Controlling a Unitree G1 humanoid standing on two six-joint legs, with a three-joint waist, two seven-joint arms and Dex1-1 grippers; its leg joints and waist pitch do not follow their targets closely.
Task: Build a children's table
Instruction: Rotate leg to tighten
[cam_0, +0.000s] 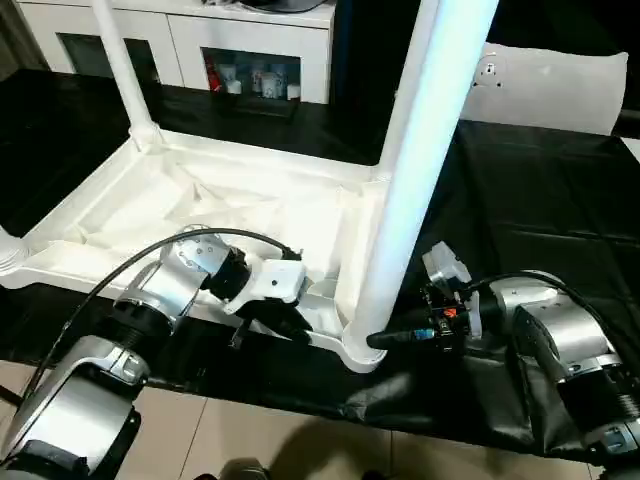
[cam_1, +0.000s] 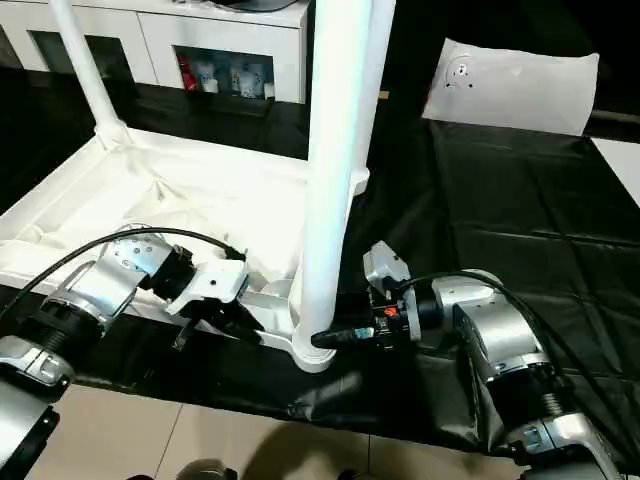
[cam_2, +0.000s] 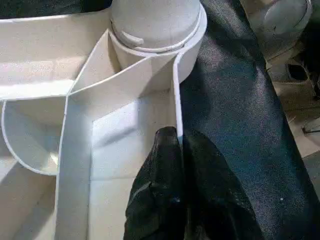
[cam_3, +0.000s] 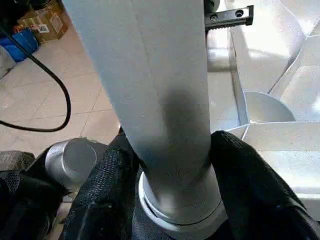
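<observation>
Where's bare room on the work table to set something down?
Free: black cover right of the near leg, up to the white cushion. Crowded: near corner socket, right gripper around the leg base, left gripper on the children's table rim.

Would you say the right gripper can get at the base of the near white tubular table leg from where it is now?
Probably yes: the right gripper already has its black fingers on either side of the near white tubular leg just above its corner socket, with nothing between them.
</observation>
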